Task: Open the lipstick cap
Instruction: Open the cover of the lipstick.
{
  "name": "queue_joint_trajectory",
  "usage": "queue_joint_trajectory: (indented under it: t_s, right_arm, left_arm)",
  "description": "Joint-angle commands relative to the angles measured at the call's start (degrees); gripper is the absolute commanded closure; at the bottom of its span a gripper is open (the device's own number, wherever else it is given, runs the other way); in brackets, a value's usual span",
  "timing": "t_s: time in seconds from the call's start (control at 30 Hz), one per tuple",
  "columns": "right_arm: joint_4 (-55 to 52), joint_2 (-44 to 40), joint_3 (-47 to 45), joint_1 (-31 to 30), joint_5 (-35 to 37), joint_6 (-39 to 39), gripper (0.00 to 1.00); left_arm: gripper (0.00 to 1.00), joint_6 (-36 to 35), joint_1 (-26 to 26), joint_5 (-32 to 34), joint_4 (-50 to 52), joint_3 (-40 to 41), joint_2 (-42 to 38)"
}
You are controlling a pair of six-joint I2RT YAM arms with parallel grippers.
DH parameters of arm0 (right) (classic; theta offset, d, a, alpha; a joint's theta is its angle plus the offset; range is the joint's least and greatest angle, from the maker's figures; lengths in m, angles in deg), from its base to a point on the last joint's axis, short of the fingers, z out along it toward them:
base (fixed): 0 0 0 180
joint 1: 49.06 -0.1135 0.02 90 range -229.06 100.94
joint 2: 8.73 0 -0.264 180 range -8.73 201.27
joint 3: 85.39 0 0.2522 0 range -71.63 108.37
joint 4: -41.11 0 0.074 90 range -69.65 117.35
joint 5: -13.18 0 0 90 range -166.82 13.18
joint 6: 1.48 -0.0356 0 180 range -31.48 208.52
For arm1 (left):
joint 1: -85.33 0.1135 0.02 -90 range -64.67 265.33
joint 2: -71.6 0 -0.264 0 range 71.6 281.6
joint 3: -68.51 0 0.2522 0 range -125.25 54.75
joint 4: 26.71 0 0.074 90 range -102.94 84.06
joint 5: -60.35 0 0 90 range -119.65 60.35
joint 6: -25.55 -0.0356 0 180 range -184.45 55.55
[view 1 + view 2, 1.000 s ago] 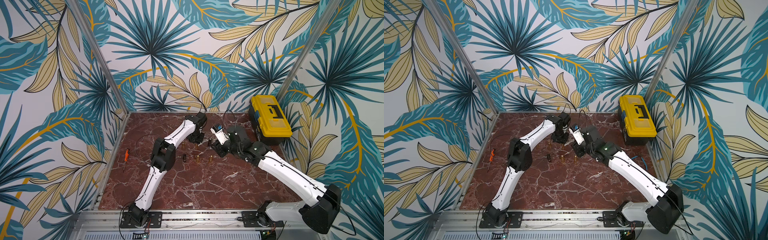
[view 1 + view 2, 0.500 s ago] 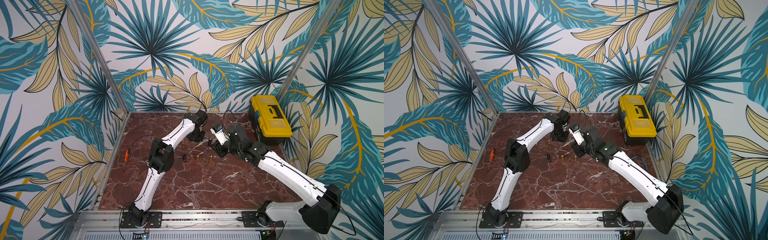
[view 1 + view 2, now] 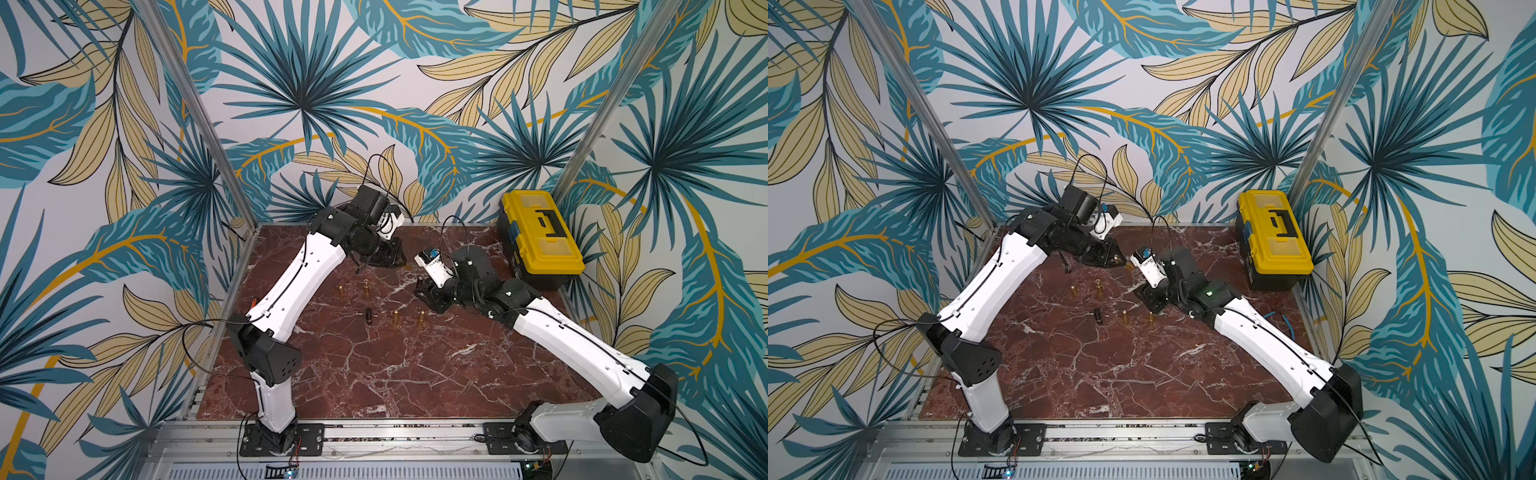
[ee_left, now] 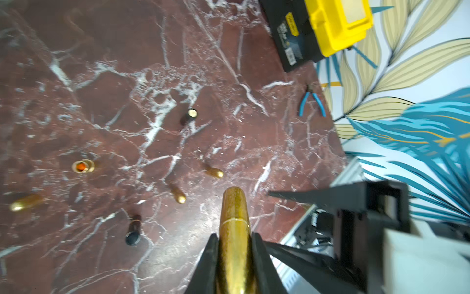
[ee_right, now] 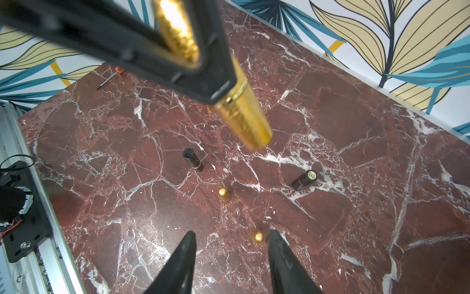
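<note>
While pinching the shiny gold lipstick tube (image 5: 241, 112) tight in the left gripper (image 4: 234, 235), up in the air over the dark red marble table (image 3: 374, 374) toward the back, bring the right gripper (image 5: 231, 232) to the free end. Part open and empty on the right side for now, near the tube but not touching.

Look for the thin ring line round the tube, just past the left fingertips (image 4: 209, 254). Most likely the gold cap (image 4: 232, 201) beyond the line, poking out and free to grab.

Line up the right jaws, one on each side of the cap. Not on the ring line, and not on the body. Close softly but firmly on the middle of the cap. Probably smooth and slippery, so no grabbing just at the very tip.

Hold the left pinch tight to stop the body sliding out. Then pull straight along the tube, away from the left gripper, with no bending to the side. Maybe add a tiny wiggle for a stuck cap.

Stay up high, well clear of the little gold tubes (image 5: 222, 192) and the black tubes (image 5: 192, 159) on the table below, to knock nothing over.
</note>
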Motion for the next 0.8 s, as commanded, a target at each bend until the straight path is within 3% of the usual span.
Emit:
queue_joint_trajectory:
  t_s: [0.0, 0.77]
  right_arm:
    - [-0.9, 1.3, 3.1, 0.1, -1.7, 2.4, 0.51]
    - [-2.6, 5.1, 6.1, 0.1, -3.1, 6.0, 0.55]
  left_arm:
    - [0.90, 0.9, 0.2, -5.8, 0.4, 3.3, -0.2]
    - [0.89, 1.2, 1.9, -14.9, 0.3, 5.1, -1.6]
